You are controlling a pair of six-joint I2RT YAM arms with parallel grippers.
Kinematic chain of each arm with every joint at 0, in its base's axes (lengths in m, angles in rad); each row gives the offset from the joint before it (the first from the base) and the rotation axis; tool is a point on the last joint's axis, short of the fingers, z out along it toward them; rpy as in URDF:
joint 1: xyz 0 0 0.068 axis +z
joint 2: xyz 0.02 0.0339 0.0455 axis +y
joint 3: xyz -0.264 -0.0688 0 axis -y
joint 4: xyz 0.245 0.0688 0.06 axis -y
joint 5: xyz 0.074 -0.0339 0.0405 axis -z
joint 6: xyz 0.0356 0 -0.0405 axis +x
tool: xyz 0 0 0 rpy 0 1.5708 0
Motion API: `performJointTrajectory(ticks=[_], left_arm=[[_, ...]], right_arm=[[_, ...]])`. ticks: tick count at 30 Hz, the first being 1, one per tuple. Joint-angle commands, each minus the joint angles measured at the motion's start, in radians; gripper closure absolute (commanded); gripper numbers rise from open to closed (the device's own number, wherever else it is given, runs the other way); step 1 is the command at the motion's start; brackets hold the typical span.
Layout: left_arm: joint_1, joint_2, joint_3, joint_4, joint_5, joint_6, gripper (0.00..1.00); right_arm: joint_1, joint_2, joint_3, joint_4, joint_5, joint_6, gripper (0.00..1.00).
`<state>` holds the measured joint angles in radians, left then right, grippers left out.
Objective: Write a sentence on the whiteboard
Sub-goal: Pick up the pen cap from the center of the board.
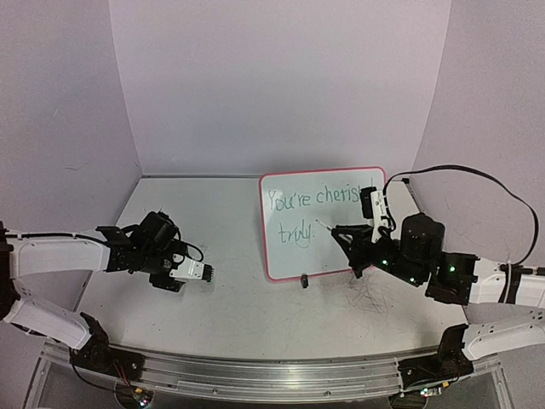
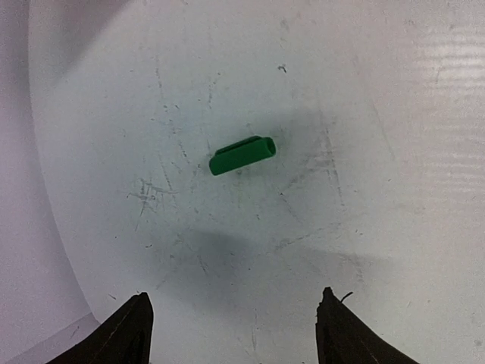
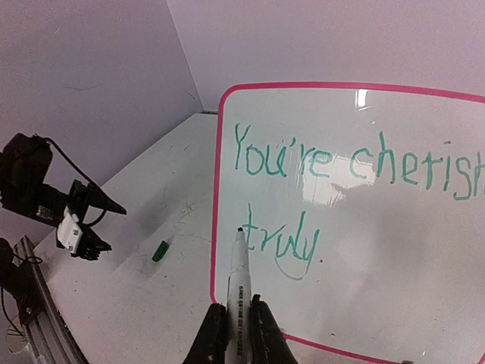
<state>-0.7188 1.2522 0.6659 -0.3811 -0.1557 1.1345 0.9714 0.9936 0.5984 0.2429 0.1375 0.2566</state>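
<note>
The whiteboard (image 1: 276,256) with its pink frame stands tilted at the middle right of the table. On it the green sentence (image 1: 313,199) reads "You're cherish…" with "truly." below; its end is hidden behind my right arm. My right gripper (image 3: 239,334) is shut on a white marker (image 3: 239,273), whose tip is held off the whiteboard (image 3: 217,189), near "truly". My left gripper (image 2: 235,326) hangs open over the table with nothing between its fingers. The marker's green cap (image 2: 242,155) lies on the table ahead of it.
Lilac walls close in the back and both sides. The green cap (image 3: 159,250) lies between the left gripper (image 3: 91,220) and the board's left edge. The scuffed tabletop (image 1: 221,315) runs to a metal rail along the near edge. A black cable (image 1: 477,175) loops above the right arm.
</note>
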Motion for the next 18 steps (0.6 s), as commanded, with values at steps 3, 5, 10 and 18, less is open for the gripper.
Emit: performJointTrajectory(ticks=[3, 5, 10, 18], left_arm=[[0.021, 0.204, 0.159, 0.025, 0.088, 0.305, 0.30], [0.018, 0.268, 0.186, 0.009, 0.096, 0.331, 0.32], [0.016, 0.392, 0.268, -0.060, 0.121, 0.362, 0.36], [-0.002, 0.478, 0.339, -0.122, 0.153, 0.339, 0.39]], right_arm=[[0.004, -0.103, -0.018, 0.011, -0.009, -0.044, 1.00], [0.005, -0.131, -0.024, 0.000, -0.011, -0.050, 1.00], [0.004, -0.185, -0.049, -0.011, 0.030, -0.042, 1.00], [0.005, -0.169, -0.048, 0.004, 0.025, -0.032, 1.00]])
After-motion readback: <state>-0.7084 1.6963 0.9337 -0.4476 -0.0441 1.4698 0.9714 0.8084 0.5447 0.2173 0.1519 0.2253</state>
